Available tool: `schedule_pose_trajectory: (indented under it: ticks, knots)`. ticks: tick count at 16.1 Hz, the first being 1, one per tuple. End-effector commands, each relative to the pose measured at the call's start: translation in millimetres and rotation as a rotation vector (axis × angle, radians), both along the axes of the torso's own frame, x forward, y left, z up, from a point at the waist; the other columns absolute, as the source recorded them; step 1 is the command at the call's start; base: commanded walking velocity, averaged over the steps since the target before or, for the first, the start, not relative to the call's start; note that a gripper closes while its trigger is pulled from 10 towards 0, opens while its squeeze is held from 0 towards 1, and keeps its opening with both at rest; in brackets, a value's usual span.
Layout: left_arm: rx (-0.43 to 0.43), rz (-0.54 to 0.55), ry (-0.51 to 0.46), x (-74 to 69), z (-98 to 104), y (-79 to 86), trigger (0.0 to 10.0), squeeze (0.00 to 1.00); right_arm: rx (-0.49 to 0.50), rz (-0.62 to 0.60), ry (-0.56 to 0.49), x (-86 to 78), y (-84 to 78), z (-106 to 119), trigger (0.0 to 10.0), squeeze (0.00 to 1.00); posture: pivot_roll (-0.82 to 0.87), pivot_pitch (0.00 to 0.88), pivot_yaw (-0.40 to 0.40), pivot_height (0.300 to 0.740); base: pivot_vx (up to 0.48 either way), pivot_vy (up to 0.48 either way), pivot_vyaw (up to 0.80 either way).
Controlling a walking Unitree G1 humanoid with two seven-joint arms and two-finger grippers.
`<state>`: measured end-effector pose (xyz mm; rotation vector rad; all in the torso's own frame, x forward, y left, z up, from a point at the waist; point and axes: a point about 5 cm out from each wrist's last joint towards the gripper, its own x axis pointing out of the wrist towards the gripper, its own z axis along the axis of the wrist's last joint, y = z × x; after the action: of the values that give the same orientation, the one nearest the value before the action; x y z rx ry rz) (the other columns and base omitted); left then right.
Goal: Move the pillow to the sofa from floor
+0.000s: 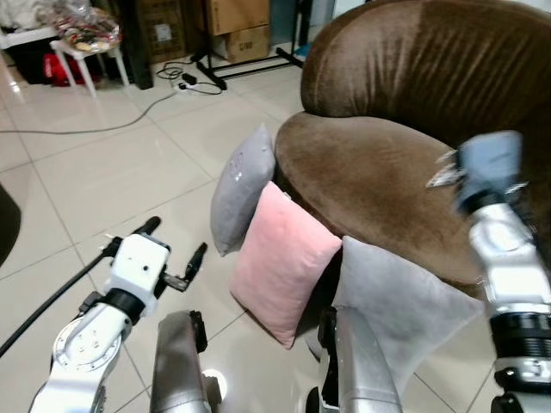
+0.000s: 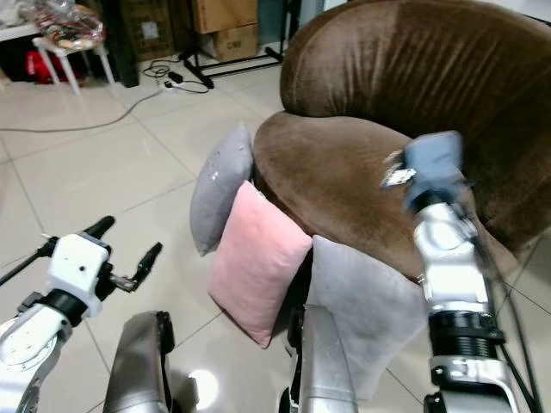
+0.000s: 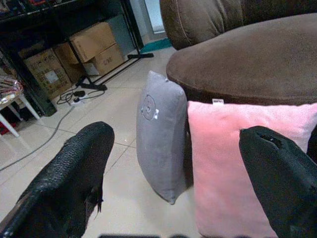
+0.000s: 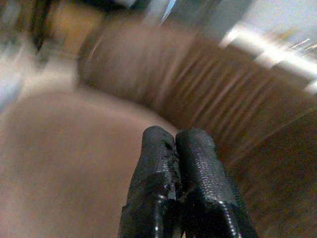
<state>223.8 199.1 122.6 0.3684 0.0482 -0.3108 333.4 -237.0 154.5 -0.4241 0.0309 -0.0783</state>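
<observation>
Three pillows stand on the tile floor, leaning on the front of the brown sofa: a dark grey pillow, a pink pillow and a pale grey pillow. My left gripper is open and low, just left of the pink pillow and not touching it. In the left wrist view its fingers frame the dark grey pillow and the pink pillow. My right arm is raised over the sofa seat, blurred. My right gripper is shut with nothing in it.
A white stool with a bag on it stands at the back left, beside cardboard boxes. A power strip and cable lie on the floor by a black stand. My own legs are at the bottom.
</observation>
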Motion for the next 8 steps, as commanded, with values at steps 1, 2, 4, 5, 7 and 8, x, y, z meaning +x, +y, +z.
schedule_pose_trajectory:
  ticks: [1, 2, 4, 5, 7, 8]
  knots:
    - [0.039, -0.027, 0.005, 2.6, -1.3, -1.2, 10.0, 0.0, -0.059, 0.017, 0.205, -6.4, -3.5, -35.2, 10.0, 0.25, 0.0, 0.0, -0.064, 0.475, 0.0, 0.0, 0.0]
    - [0.065, -0.052, 0.018, 3.8, -3.6, -2.0, 10.0, 0.0, -0.107, 0.052, 0.326, -8.5, -3.1, -54.3, 10.0, 1.0, 0.0, 0.0, -0.064, 0.475, 0.0, 0.0, 0.0]
    - [0.094, -0.112, 0.057, 3.7, -8.4, -3.1, 10.0, 0.0, -0.22, 0.139, 0.496, -11.1, -5.8, -76.9, 10.0, 1.0, 0.0, 0.0, -0.055, 0.475, 0.0, 0.0, 0.0]
    - [0.099, -0.124, 0.065, 3.3, -9.1, -3.3, 10.0, 0.0, -0.241, 0.154, 0.527, -11.9, -7.3, -80.8, 10.0, 1.0, 0.0, 0.0, -0.053, 0.475, 0.0, 0.0, 0.0]
    - [0.116, -0.185, 0.107, 2.3, -14.0, -4.5, 10.0, 0.0, -0.356, 0.2, 0.665, -12.6, -16.4, -95.3, 10.0, 1.0, -0.01, 0.0, -0.04, 0.475, 0.0, 0.0, 0.0]
    - [0.118, -0.198, 0.116, 1.2, -15.1, -5.4, 10.0, 0.0, -0.393, 0.208, 0.701, -13.2, -19.3, -98.5, 10.0, 1.0, -0.01, 0.0, -0.036, 0.475, 0.0, 0.0, 0.0]
